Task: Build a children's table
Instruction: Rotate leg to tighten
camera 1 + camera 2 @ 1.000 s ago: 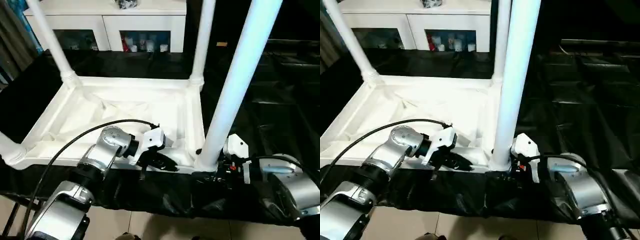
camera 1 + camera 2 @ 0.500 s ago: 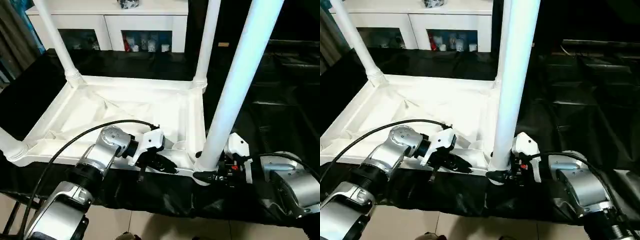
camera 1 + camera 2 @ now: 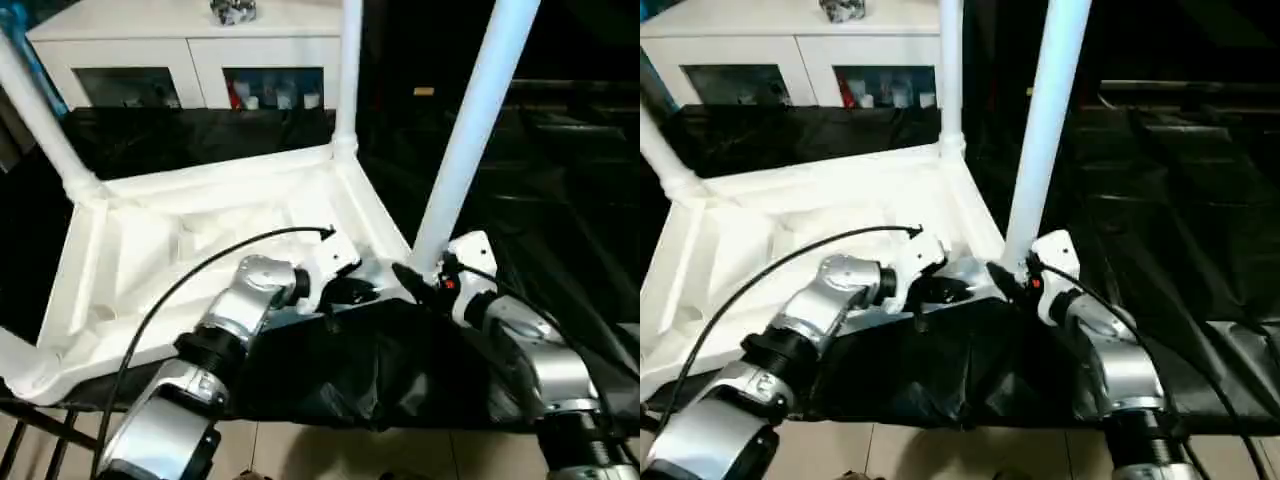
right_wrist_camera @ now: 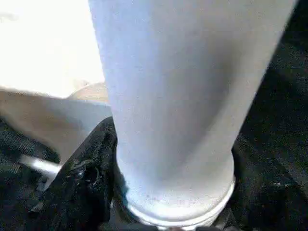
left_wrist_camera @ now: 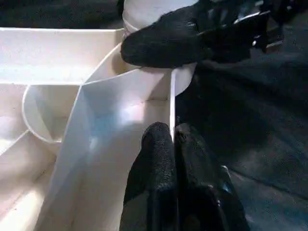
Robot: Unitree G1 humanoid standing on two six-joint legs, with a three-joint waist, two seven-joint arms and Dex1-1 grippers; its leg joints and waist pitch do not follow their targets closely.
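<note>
At the near corner of the upturned white plastic children's table (image 3: 200, 215), right hand (image 3: 425, 285) seemingly clasps the white tubular leg (image 3: 460, 150); left hand (image 5: 173, 139) pinched shut on its rim

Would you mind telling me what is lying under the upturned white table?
A black cloth lies under the table, draped along its near edge. Whatever is beneath the cloth is covered, so I cannot tell what supports it.

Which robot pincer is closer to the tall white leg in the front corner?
The right pincer: it wraps the table leg at its base. The left pincer is beside it, shut on the tabletop's rim.
</note>
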